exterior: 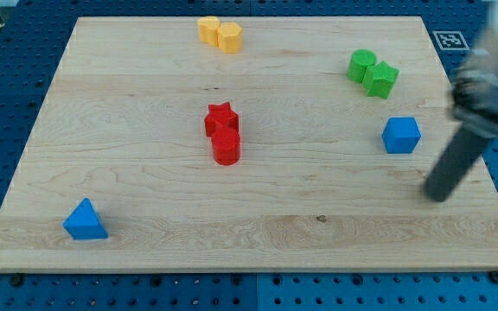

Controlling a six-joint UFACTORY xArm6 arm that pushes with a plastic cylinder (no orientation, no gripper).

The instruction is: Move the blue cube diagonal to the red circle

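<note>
Pale wooden board on a blue perforated table, with a black-and-white marker tag just off the board's top right corner.

Blue cube toward the view's right, about mid-height on the board, standing alone. Red cylinder, the task's circle, near the board's centre, touching a red star directly above it in the view. Cube well apart from that red pair, off to their right and at about the same height.

Green pair above the cube, near the top right: green cylinder touching a green star-like block. Yellow pair at the top centre: two rounded yellow blocks pressed together, exact shapes hard to tell. Blue triangular block alone at the bottom left.

My tip down at the board, to the lower right of the blue cube, near it but not touching. Rod slanting up to the right into a blurred dark and grey arm mount. Bare rod only, gripping nothing, in contact with no block.
</note>
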